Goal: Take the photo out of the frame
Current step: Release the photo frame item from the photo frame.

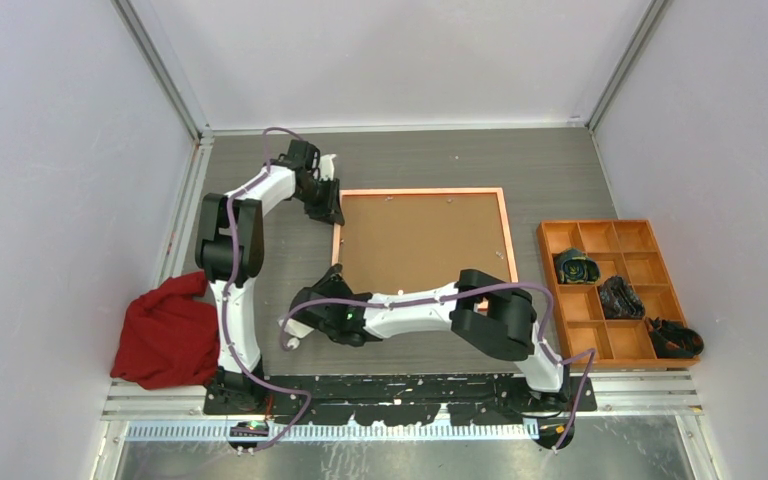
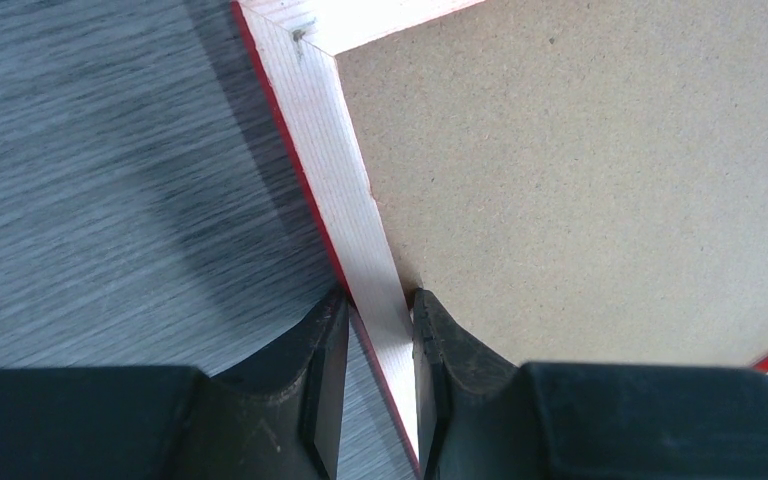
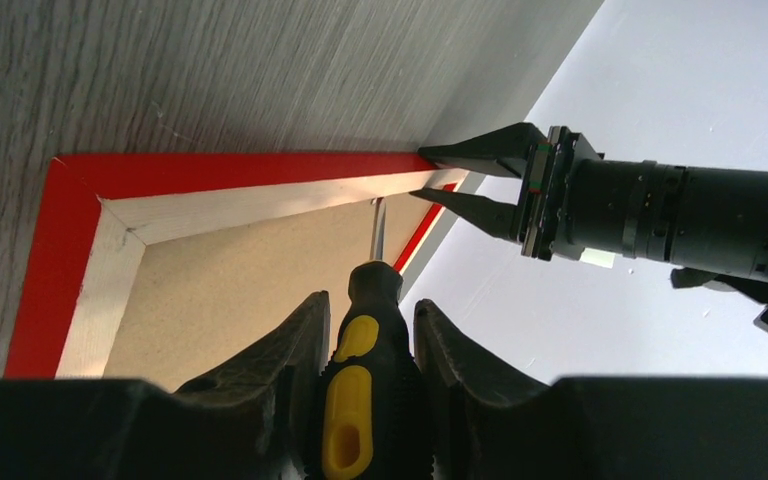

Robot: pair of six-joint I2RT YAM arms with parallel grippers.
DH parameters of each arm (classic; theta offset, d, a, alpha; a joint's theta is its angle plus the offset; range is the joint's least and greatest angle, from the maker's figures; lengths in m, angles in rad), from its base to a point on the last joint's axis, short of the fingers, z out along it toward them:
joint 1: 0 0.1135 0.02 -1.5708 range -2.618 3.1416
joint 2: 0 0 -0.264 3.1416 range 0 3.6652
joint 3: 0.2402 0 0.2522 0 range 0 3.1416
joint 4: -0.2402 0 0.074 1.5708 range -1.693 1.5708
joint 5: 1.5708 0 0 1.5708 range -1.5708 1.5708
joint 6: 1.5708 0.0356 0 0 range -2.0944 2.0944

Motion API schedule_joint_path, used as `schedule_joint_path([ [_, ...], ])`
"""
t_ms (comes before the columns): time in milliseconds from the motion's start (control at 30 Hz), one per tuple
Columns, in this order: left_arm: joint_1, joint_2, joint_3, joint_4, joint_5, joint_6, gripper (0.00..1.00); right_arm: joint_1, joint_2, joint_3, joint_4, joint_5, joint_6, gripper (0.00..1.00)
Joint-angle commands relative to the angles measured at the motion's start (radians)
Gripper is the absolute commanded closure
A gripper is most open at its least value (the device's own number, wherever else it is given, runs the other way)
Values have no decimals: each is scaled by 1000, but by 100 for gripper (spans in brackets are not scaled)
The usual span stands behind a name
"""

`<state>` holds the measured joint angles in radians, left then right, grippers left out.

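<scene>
The grey wood-grain table spreads out beneath both sets of fingers. The frame lies on it back side up. Its brown backing board fills the whole opening (the photo shows in no view). An orange compartment tray sits beyond the frame's right rail, well apart from either gripper's fingers. A crumpled red cloth lies by the left arm's base, well behind that arm's fingers.

The left gripper is clamped on the frame's left rail, near the far left corner. One finger presses the red outer edge and the other sits on the board side of the pale wooden back. The rail runs straight ahead between them to the mitred corner. The board stretches away to the right of the inner finger, and bare table lies to the left of the outer one.

The right gripper sits just off the frame's near left corner, its fingers clenched around the handle of a black-and-yellow screwdriver. The shaft points out ahead of the fingertips across the board. Its tip is at the seam where the board meets the left rail, short of the left gripper's fingers. I cannot tell whether the tip touches.
</scene>
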<state>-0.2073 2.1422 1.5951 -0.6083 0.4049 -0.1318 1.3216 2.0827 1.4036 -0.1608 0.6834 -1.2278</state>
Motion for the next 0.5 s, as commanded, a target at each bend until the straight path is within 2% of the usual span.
schedule_joint_path([
  [0, 0, 67, -15, -57, -23, 23, 100, -35, 18, 52, -70, 20, 56, 99],
  [167, 0, 68, -14, -60, -25, 23, 100, -71, 21, 142, -185, 1, 215, 99],
  [467, 0, 70, -12, -61, -24, 23, 100, -119, 8, 178, -237, -12, 347, 99],
])
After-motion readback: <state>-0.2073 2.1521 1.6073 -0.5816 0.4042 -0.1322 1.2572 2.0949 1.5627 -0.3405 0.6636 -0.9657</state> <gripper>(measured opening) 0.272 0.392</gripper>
